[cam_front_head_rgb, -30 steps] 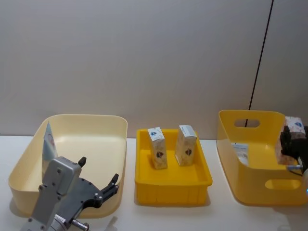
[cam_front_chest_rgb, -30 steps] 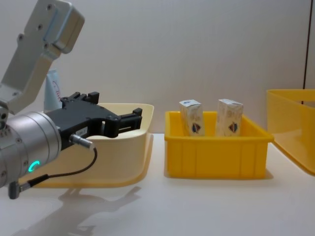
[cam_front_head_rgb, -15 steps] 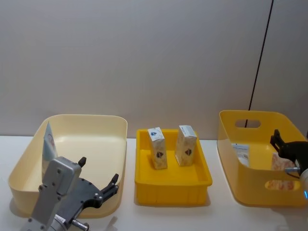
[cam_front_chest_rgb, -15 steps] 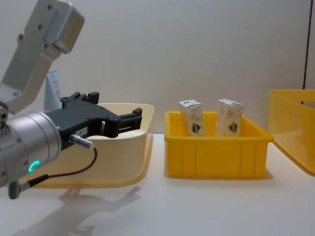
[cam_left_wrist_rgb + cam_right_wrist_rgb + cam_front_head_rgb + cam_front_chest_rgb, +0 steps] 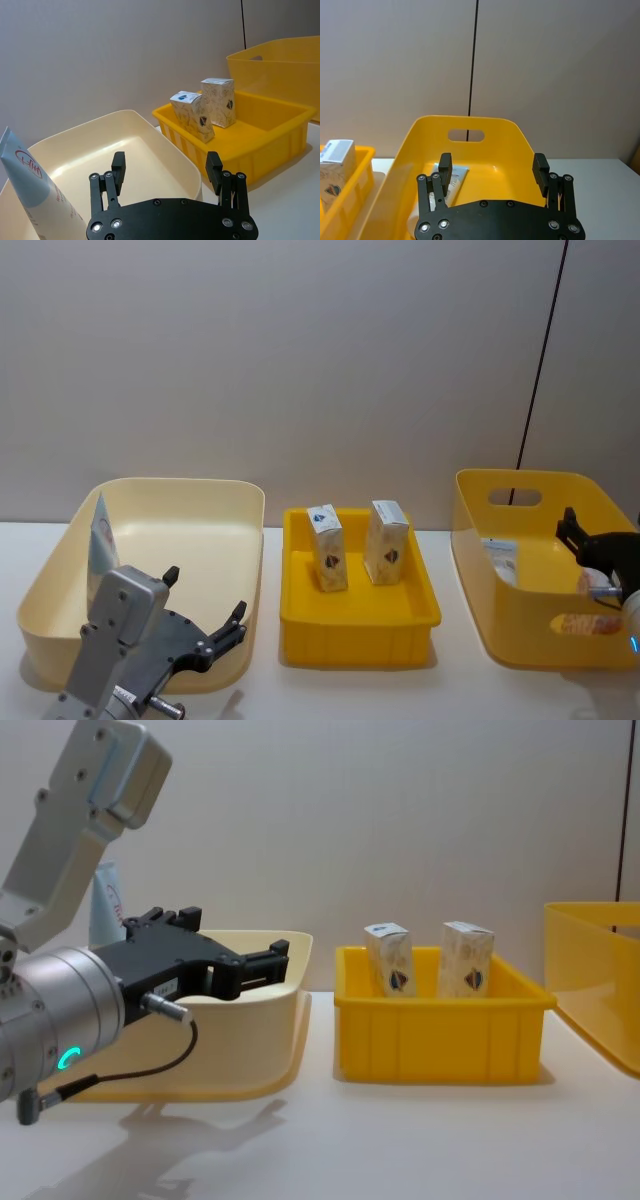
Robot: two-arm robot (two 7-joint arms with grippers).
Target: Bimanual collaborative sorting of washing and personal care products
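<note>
Pale blue-white squeeze tube (image 5: 30, 187) leaning in cream plastic bin (image 5: 215, 502), partly hidden behind left claw (image 5: 205, 625), its fingers standing apart, empty. Right claw (image 5: 492, 167) hovering spread over handled yellow tub (image 5: 505, 131), half covering second tube (image 5: 456, 177). Two white orange-swirled cartons (image 5: 328, 547) (image 5: 386, 541) standing in shallow yellow tray (image 5: 360, 625) between them.

Both grippers' jaws apart, empty.

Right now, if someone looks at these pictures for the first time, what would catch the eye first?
Probably the two upright white cartons side by side in the small yellow bin at centre. Next, the left gripper, open, at the cream bin's front edge, where a pale tube leans on the wall.
</note>
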